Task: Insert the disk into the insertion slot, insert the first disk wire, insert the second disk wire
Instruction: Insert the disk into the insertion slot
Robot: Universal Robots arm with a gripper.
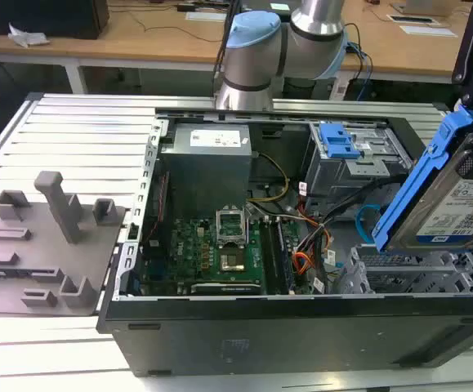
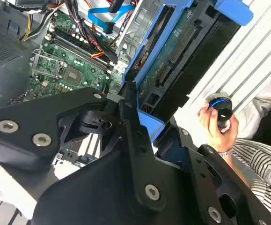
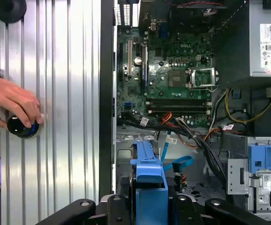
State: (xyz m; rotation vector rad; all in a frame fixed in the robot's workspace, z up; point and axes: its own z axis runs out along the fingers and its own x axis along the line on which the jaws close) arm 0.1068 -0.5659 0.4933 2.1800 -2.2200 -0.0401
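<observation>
The disk (image 1: 463,206), a silver drive with a white label in a blue frame (image 3: 149,174), hangs steeply tilted at the exterior view's right. My gripper (image 1: 471,98) is shut on its upper end. Its lower edge sits just above the insertion slot (image 1: 412,275), a low perforated silver bay in the case's near right corner. The second wrist view shows the disk's green underside (image 2: 169,56) between my black fingers (image 2: 130,123). The first disk wire (image 1: 305,246), a red-orange-black bundle, lies loose beside the motherboard. The second disk wire (image 1: 366,219), a light blue loop, lies behind the slot.
The open computer case (image 1: 220,335) lies on a slatted metal table (image 1: 73,131). A taller grey cage with a blue latch (image 1: 338,140) stands behind the slot. A grey fixture (image 1: 48,237) lies at the exterior view's left. A person's hand (image 3: 11,101) holds a black knob (image 3: 20,126) on the table.
</observation>
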